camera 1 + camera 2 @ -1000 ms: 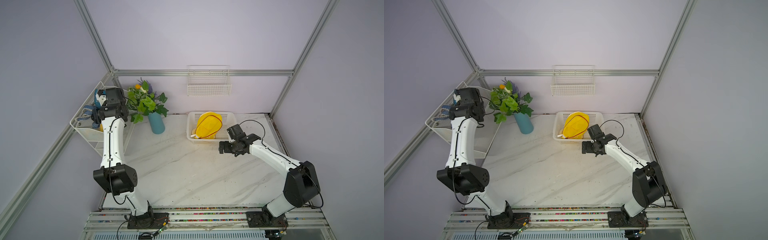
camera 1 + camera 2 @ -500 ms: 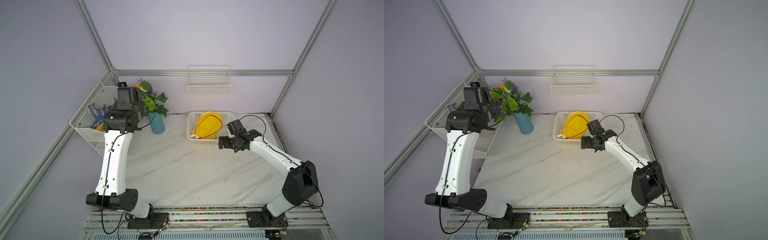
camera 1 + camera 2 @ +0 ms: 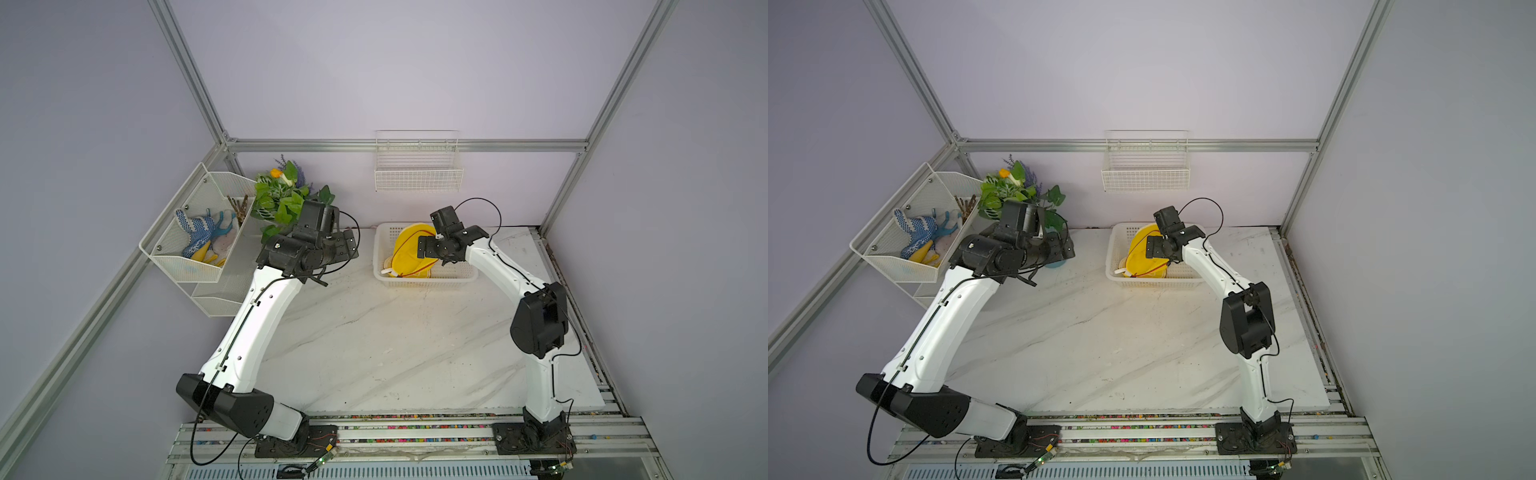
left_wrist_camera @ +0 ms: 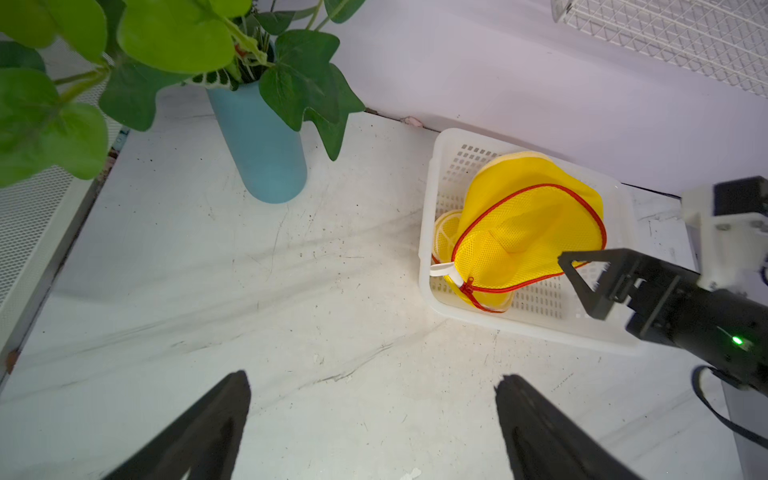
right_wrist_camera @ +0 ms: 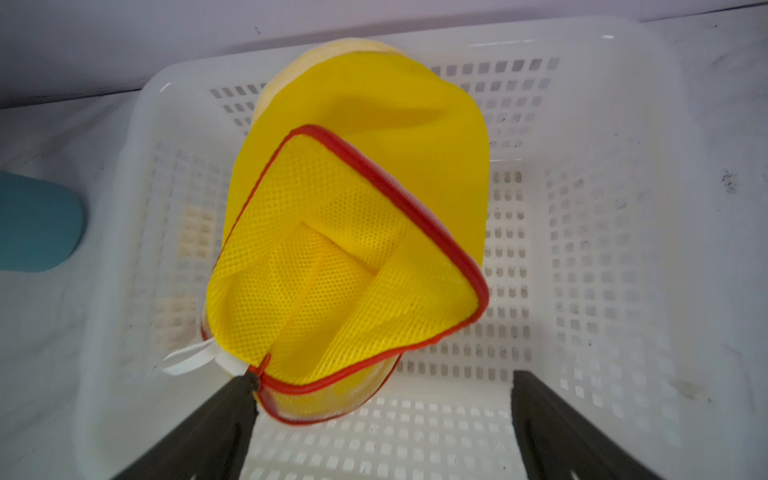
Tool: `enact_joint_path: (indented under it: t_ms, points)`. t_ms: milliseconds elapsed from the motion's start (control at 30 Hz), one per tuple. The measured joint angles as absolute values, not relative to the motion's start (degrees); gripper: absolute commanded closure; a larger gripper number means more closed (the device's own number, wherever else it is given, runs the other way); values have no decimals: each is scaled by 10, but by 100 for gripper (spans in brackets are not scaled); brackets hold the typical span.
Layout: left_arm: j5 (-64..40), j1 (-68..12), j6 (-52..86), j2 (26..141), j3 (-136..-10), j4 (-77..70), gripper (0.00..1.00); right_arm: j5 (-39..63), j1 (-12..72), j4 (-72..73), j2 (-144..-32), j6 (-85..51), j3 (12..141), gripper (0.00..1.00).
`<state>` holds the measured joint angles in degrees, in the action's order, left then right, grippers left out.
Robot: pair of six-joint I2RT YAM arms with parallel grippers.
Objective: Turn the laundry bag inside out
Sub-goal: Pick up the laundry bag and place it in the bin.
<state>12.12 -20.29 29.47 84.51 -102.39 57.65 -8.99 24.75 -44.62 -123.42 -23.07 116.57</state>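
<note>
Both sets of jaws stand open; the laundry bag (image 3: pixel 405 254) lies in the white basket (image 3: pixel 424 283).

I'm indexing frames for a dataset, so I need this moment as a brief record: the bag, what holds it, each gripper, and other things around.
laundry bag: yellow mesh, red-trimmed, crumpled, white tab at one end
location: inside white plastic basket, at the back of the marble table
left gripper: open, empty, above bare table, facing the basket
right gripper: open, empty, above basket, one finger beside the bag's zipper end
bag gripped: no
other things: blue vase with plant; wire wall basket; corner rack holding gloves
</note>
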Motion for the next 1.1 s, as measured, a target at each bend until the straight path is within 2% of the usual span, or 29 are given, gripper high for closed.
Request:
enact_joint_path:
  t_ms: [267,367,433,467,500,533,567,733,900,1100]
  points:
    - [98,-206,304,841,-1023,568,3,-127,225,-468,-1348,-244,1237,3]
    - [94,-206,304,837,-1017,568,5,-105,213,-464,-1354,-251,1235,26]
    - [92,-206,304,835,-1013,567,6,-79,208,-434,-1343,-253,1210,54]
    - [91,-206,304,834,-1010,566,7,-64,205,-414,-1330,-252,1185,73]
    - [90,-206,304,834,-1007,565,7,-44,203,-389,-1311,-250,1150,87]
    - [90,-206,304,833,-1004,564,8,-24,200,-370,-1291,-249,1117,96]
    - [88,-206,304,833,-1002,564,8,-3,199,-355,-1265,-250,1082,100]
    - [74,-207,302,833,-992,553,0,73,203,-346,-1142,-247,1020,100]
    - [38,-210,298,833,-970,524,0,149,204,-375,-1007,-226,1010,100]
    - [-8,-229,293,836,-958,480,0,275,204,-464,-963,-188,1027,100]
